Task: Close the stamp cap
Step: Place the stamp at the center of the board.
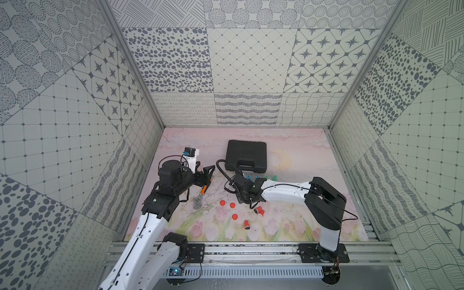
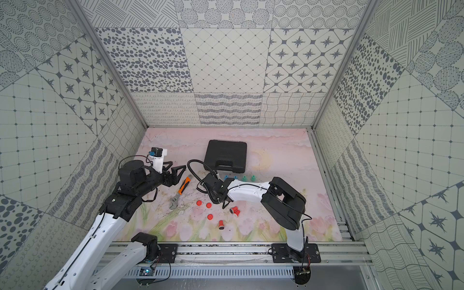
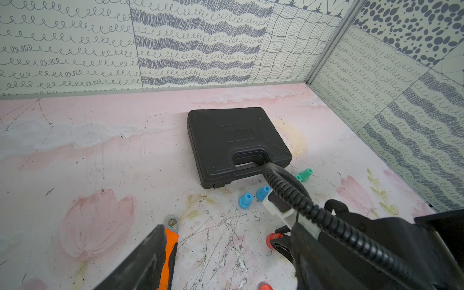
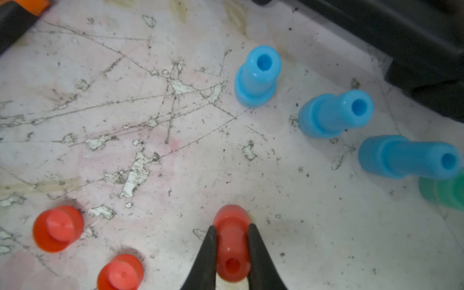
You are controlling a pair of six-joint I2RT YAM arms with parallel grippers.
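A: Right gripper (image 4: 231,226)?
B: Fingers (image 4: 208,258) clamped on the narrow neck of a red stamp (image 4: 232,248), one per side. The stamp's wide end points down at the mat (image 4: 175,175). Can't tell if it touches.
A: Where on the mat?
B: Front-centre, hidden under the wrist in both top views. Two loose red caps (image 4: 57,228) sit just beside it, and a third (image 1: 235,216) is nearer the front edge.
A: Rest of the set?
B: Blue stamps (image 4: 258,75) stand in a row on the far side, with a green stamp (image 4: 444,190) past them and a black case (image 1: 246,155) behind. More red stamps (image 1: 247,224) lie on their sides toward the front.
A: Left gripper (image 1: 206,166)?
B: Jaws wide apart, nothing in them. It's over the orange handle of the wrench (image 2: 180,192), well apart from the red stamp.
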